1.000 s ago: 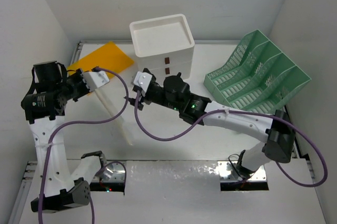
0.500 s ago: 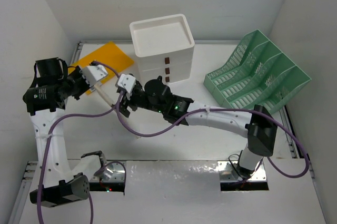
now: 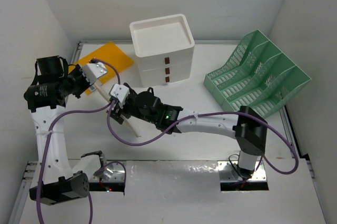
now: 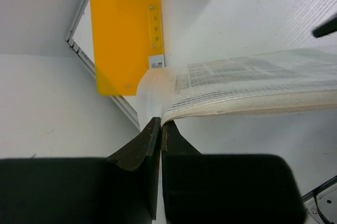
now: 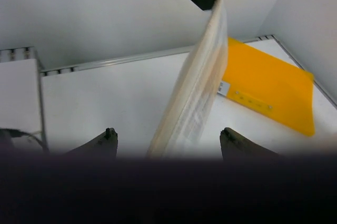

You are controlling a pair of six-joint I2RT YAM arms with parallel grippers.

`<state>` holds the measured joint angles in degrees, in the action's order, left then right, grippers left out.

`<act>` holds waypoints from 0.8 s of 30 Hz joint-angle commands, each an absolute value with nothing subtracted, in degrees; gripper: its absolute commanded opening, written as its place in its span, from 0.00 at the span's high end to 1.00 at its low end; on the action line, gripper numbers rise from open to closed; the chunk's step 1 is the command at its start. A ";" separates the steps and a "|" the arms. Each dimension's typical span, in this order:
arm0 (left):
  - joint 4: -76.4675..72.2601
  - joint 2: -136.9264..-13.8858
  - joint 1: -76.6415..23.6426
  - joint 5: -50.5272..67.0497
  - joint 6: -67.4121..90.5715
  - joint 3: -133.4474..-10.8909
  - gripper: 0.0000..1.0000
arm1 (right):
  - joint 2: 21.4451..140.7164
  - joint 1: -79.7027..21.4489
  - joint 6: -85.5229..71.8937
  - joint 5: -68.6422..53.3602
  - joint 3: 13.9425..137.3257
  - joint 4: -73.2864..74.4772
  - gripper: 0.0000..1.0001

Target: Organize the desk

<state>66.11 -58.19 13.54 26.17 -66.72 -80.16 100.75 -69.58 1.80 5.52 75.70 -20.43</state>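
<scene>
My left gripper (image 4: 160, 121) is shut on the end of a translucent cream plastic folder (image 4: 253, 84) and holds it on edge above the white desk (image 3: 202, 93). In the top view the folder (image 3: 132, 127) slants from my left gripper (image 3: 96, 86) down toward the near middle. My right gripper (image 3: 117, 112) is open, with its jaws on either side of the folder. In the right wrist view the folder (image 5: 197, 92) runs up between the wide-apart fingers of my right gripper (image 5: 168, 132) without touching them.
An orange folder (image 3: 108, 58) lies flat at the far left corner; it also shows in the left wrist view (image 4: 126, 29) and the right wrist view (image 5: 268, 95). A white three-drawer unit (image 3: 162, 45) stands at the back middle. A green mesh file rack (image 3: 258, 74) stands at the right.
My right arm has swung left across the desk, and its open jaws now straddle the cream folder. My left gripper has stayed shut on the folder and shifted slightly.
</scene>
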 commanded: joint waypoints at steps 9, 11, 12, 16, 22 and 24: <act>65.74 -59.68 13.45 30.58 -64.95 -83.23 1.00 | 108.37 -69.26 7.64 22.67 71.37 -36.29 0.43; 66.27 -59.59 13.36 31.37 -65.56 -83.15 1.00 | 108.37 -69.26 8.26 22.85 70.32 -37.53 0.58; 66.36 -59.68 13.36 31.64 -65.74 -83.23 1.00 | 108.46 -69.26 8.44 23.03 70.23 -37.36 0.74; 66.27 -60.03 13.36 31.47 -66.62 -82.80 1.00 | 107.93 -69.17 9.49 23.73 70.32 -35.16 1.00; 56.18 -59.33 13.36 21.57 -65.49 -74.28 0.50 | 102.05 -68.91 11.60 18.40 67.60 -34.63 1.00; 50.66 -59.15 13.36 18.21 -64.95 -70.34 0.41 | 98.99 -68.82 12.39 14.61 66.45 -34.63 1.00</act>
